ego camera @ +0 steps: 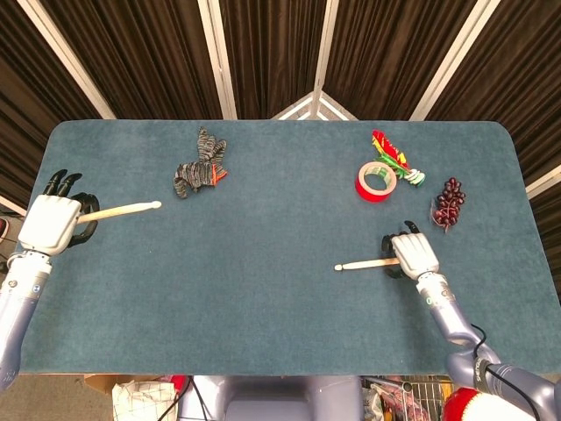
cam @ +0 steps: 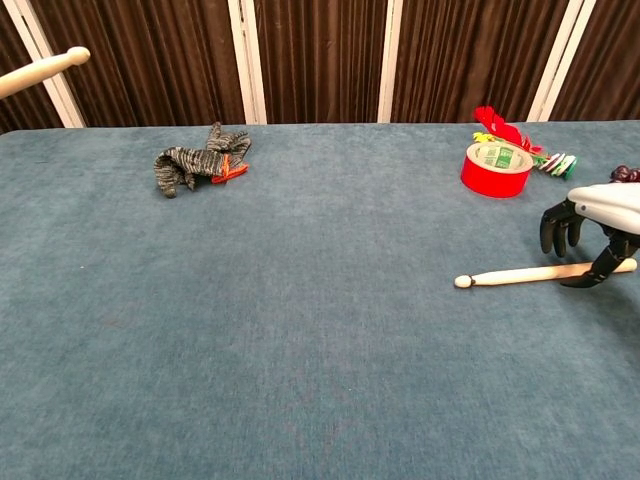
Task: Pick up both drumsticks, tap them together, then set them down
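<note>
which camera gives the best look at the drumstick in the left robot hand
The head view: it shows the left drumstick along its visible length, butt end gripped by the left robot hand. The chest view catches only its tip end, hand out of frame.

Striped glove [ego camera: 200, 167], red tape roll [ego camera: 375, 181], clothespins [ego camera: 392, 155], grapes [ego camera: 449, 203].

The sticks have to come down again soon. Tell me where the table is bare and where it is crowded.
Bare: the wide middle of the table, between the grey glove and the red tape roll, and the whole near edge. Crowded: the far right corner, where tape, the clip bundle and the dark grapes cluster.
</note>
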Robot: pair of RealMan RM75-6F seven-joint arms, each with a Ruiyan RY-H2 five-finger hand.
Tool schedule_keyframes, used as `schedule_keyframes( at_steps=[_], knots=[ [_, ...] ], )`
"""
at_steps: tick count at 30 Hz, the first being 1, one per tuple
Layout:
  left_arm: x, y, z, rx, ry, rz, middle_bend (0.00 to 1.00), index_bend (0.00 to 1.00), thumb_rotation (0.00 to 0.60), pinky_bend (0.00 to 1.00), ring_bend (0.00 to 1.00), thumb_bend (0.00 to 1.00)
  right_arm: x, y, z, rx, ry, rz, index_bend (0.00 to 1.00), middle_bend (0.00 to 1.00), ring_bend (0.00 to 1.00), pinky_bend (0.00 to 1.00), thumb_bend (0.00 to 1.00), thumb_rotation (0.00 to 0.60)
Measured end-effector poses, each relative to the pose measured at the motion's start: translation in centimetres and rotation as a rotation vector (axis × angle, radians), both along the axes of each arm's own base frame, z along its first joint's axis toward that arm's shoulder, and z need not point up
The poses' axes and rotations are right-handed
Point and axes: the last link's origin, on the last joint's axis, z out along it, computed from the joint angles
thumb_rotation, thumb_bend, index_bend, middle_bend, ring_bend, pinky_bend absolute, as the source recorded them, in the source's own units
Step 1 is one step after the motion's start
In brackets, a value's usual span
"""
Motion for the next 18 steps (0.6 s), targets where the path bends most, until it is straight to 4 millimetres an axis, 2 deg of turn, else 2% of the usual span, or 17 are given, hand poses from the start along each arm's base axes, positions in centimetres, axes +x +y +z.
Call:
schedule_keyframes(
  at_steps=[18],
  knots=[
    [-0.34, 0.0, -0.08, 0.005, 0.005, 0.001, 0.56, 0.58, 0.6, 0.06, 0.11, 0.54, 0.15, -0.23, -0.38, 0.009, 0.019, 0.01, 0.52, 0.5, 0.42, 0.09, 0.27, 0.6]
  ],
)
